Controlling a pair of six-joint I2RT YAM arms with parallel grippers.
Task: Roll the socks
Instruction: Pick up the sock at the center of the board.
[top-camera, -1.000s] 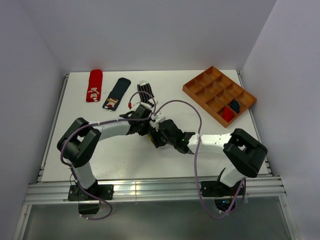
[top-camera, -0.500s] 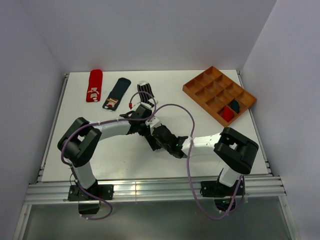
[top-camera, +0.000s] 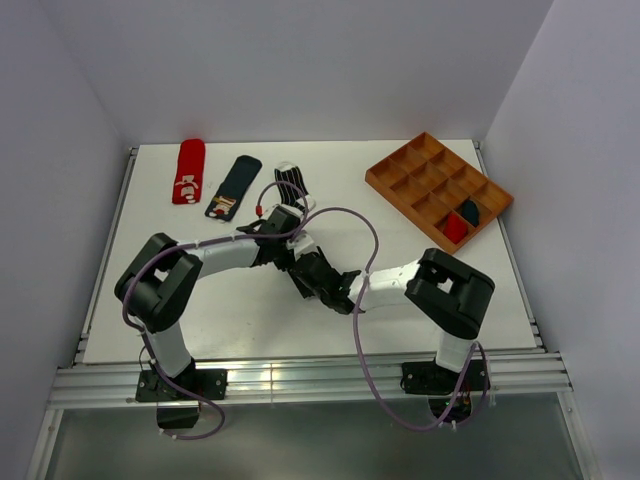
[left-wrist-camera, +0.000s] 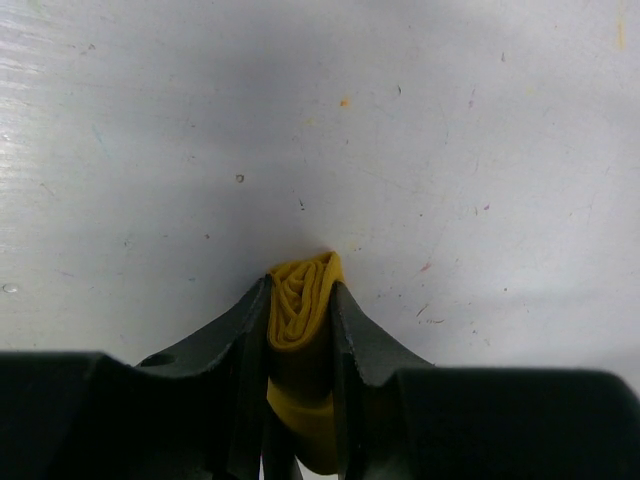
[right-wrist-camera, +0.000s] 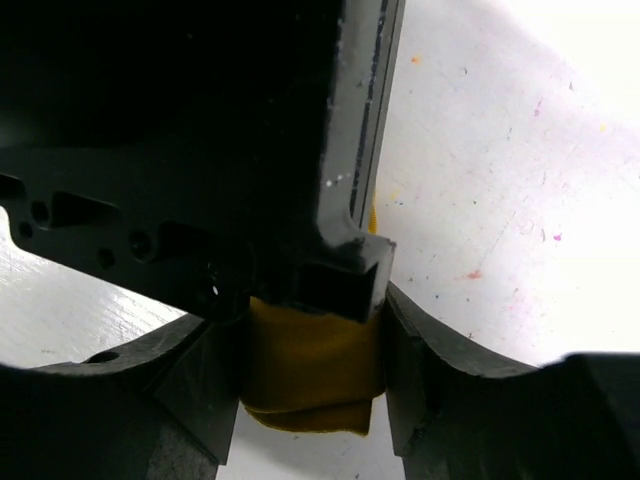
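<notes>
A rolled mustard yellow sock is pinched between the fingers of my left gripper, its coiled end poking out just above the table. My right gripper comes at it from the other side, a finger pressed on each flank of the same sock. The left gripper's dark finger lies across the top of that view. In the top view both grippers meet mid-table and hide the sock. At the back left lie a red sock, a navy sock with a patch and a striped sock.
A wooden compartment tray stands at the back right. A red roll and a navy roll sit in two of its near-right compartments. Purple cables loop over both arms. White walls close off the table's back and sides.
The right arm has swung in leftwards, and its gripper has moved closer against the left gripper and narrowed slightly. The left gripper has stayed put with the sock.
</notes>
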